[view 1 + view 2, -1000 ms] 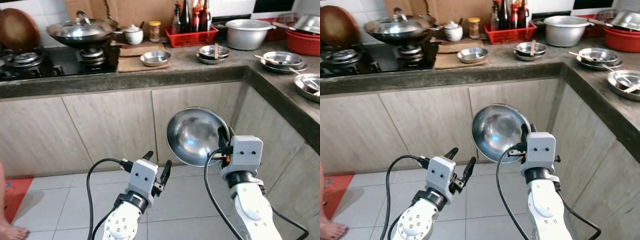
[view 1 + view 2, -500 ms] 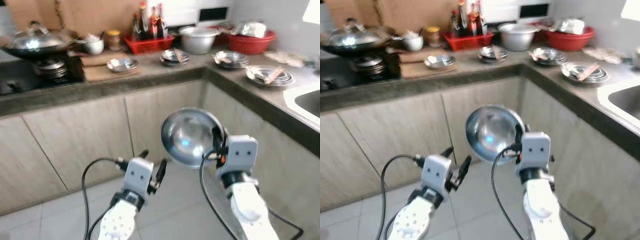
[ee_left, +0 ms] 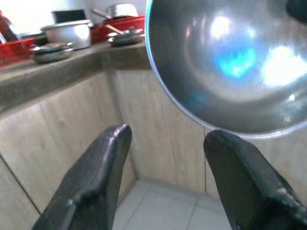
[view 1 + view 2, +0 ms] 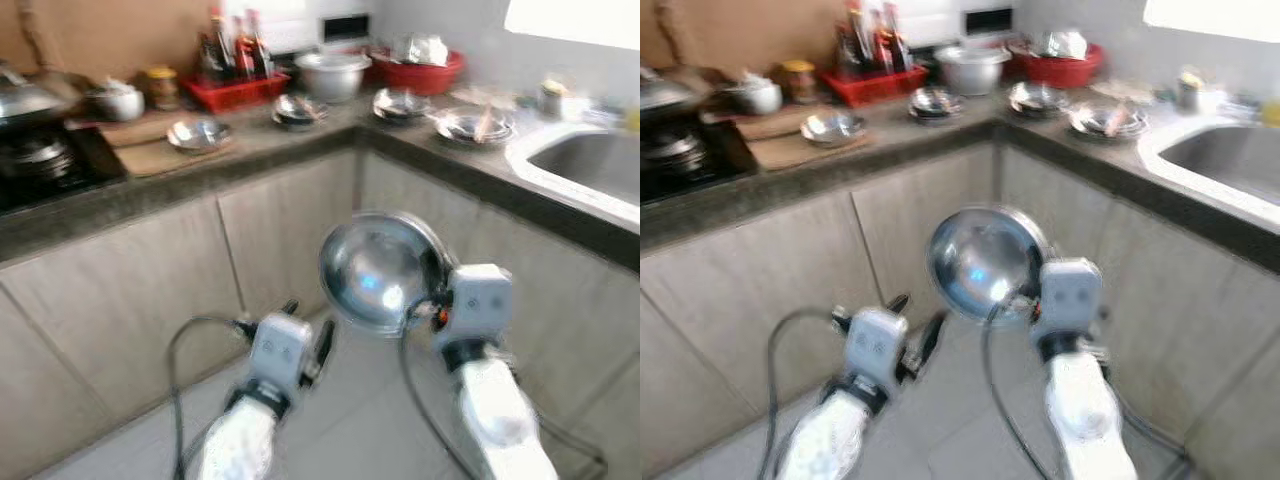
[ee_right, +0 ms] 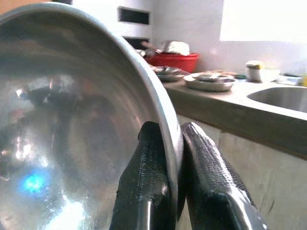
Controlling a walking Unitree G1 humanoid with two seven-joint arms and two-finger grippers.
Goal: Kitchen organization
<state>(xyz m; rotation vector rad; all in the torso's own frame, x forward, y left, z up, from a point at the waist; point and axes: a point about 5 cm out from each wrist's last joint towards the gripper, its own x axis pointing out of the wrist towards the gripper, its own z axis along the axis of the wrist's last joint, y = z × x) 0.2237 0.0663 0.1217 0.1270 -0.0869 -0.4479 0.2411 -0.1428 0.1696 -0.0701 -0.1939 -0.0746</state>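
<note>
My right gripper (image 4: 438, 290) is shut on the rim of a shiny steel bowl (image 4: 378, 270), held upright in the air in front of the cabinets. The right wrist view has both black fingers (image 5: 153, 182) pinching the bowl's edge (image 5: 163, 110). My left gripper (image 4: 308, 335) hangs lower and to the left, open with nothing between its fingers (image 3: 96, 172); the bowl (image 3: 230, 62) hovers just beyond them. More steel bowls (image 4: 197, 133) and plates (image 4: 475, 125) lie on the counter.
An L-shaped stone counter (image 4: 300, 150) runs along the wall and turns toward a sink (image 4: 590, 165) on the right. On it stand a red crate of bottles (image 4: 232, 85), a steel pot (image 4: 332, 72) and a red basin (image 4: 418, 70). A stove (image 4: 40, 160) is at left. Tiled floor lies below.
The whole view has swung to the right, bringing the sink into sight and pushing the stove to the left edge. Both arms keep their poses; the bowl stays in my right gripper.
</note>
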